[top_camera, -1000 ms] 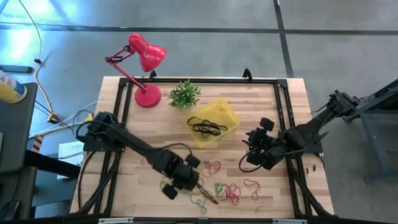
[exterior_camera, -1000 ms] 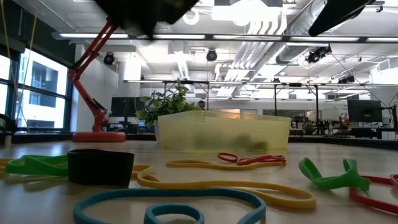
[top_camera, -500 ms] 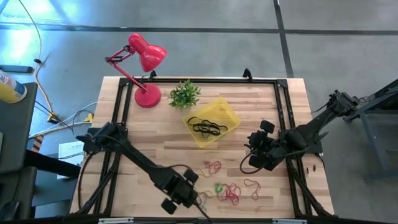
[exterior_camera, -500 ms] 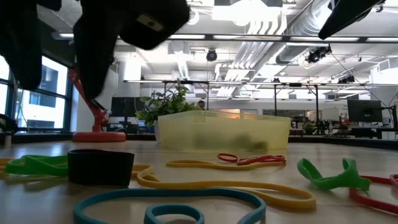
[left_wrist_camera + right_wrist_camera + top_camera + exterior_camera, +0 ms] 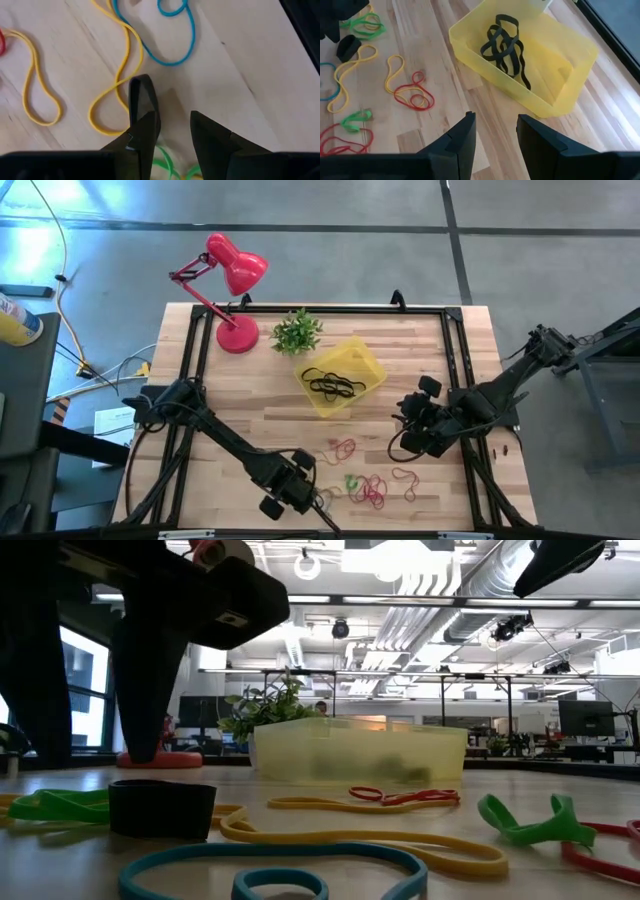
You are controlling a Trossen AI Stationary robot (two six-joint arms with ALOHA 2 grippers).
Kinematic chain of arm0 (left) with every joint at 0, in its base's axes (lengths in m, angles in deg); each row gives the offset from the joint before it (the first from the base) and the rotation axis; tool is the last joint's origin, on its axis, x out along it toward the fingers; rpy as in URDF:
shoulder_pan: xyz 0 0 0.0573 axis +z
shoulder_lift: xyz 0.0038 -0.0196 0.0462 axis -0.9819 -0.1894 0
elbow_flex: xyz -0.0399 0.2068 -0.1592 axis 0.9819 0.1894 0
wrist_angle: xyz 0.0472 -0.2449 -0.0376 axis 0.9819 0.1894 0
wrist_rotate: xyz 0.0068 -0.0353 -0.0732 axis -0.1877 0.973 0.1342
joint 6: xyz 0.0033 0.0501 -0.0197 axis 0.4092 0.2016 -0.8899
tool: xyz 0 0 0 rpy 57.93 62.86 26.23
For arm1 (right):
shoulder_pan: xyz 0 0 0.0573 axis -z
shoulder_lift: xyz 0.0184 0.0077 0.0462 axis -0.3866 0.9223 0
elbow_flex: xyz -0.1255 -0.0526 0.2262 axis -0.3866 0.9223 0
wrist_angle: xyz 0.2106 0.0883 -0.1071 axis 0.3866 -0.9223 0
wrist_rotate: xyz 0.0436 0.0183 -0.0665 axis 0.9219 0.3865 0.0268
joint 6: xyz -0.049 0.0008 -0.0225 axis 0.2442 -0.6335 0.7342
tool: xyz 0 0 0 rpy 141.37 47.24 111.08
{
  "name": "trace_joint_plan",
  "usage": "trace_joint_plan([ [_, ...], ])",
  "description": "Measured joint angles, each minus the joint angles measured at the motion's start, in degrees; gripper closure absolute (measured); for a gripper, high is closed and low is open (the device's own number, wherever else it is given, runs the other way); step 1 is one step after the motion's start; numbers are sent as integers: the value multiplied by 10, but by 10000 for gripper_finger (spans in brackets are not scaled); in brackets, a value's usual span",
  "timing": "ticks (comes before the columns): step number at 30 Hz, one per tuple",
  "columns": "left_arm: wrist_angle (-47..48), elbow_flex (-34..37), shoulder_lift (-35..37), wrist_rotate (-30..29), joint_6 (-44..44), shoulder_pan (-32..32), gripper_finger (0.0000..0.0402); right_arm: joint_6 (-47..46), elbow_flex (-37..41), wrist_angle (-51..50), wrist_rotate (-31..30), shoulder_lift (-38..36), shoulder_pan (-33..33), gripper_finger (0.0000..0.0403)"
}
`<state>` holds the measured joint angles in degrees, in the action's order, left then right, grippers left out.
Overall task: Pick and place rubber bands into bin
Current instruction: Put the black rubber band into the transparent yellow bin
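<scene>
Bin: yellow tray [image 5: 343, 374] sits centre of the high view, just right of and below the green plant [image 5: 296, 331]; several black bands [image 5: 333, 383] lie inside it, so sorting looks partly done
Loose bands: the remaining rubber bands [image 5: 364, 481] are scattered low in the high view, below the bin and well apart from it; red, green, yellow and blue loops flat on the wood
Black band on table: one black loop [image 5: 141, 99] stands on edge; in the left wrist view it is below one dark finger, next to a yellow loop [image 5: 114, 86]
Left gripper [image 5: 301, 489]: low centre-left of the high view, at the left edge of the scatter, fingers down near the tabletop; jaws slightly parted, nothing held between them, wood and a green band seen through the gap
Why this pose: judged a lined-up pick on the black band, grasp not yet made
Right gripper [image 5: 412, 435]: waits right of the bands and below-right of the bin, jaws parted and empty, aimed toward the bin
Risk: band may tip or slide off the fingertip when the jaws close
</scene>
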<state>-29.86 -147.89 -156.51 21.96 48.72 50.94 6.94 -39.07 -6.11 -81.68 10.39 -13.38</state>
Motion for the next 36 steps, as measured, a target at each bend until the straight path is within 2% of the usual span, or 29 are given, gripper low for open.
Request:
trace_joint_plan([
  [11,-5,0,-1,-29,0,1,291,2,0,2,-6,0,0,269],
  [20,-18,1,-19,-9,-1,0,291,1,0,3,-6,0,0,269],
  [36,-19,-1,-39,-15,-12,1,291,-13,0,3,1,0,0,269],
])
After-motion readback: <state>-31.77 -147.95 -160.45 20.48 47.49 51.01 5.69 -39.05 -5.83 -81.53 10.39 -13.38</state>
